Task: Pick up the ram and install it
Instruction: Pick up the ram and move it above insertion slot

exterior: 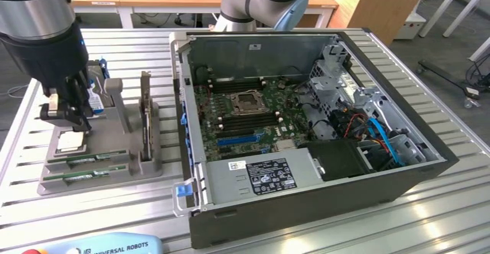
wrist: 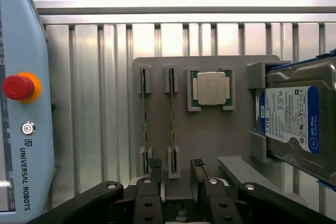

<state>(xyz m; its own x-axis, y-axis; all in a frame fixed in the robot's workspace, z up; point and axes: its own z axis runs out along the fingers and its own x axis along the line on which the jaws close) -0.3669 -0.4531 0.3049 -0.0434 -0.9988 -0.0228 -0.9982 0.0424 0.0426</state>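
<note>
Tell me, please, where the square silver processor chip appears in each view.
Exterior view: the square silver processor chip lies on the grey plastic holder, at the exterior view's left, near the open black hand, beside two green ram sticks.
Wrist view: the chip sits between those ram sticks and the silver hard drive with a blue-white label.
Shared landmark: the grey holder.
</note>
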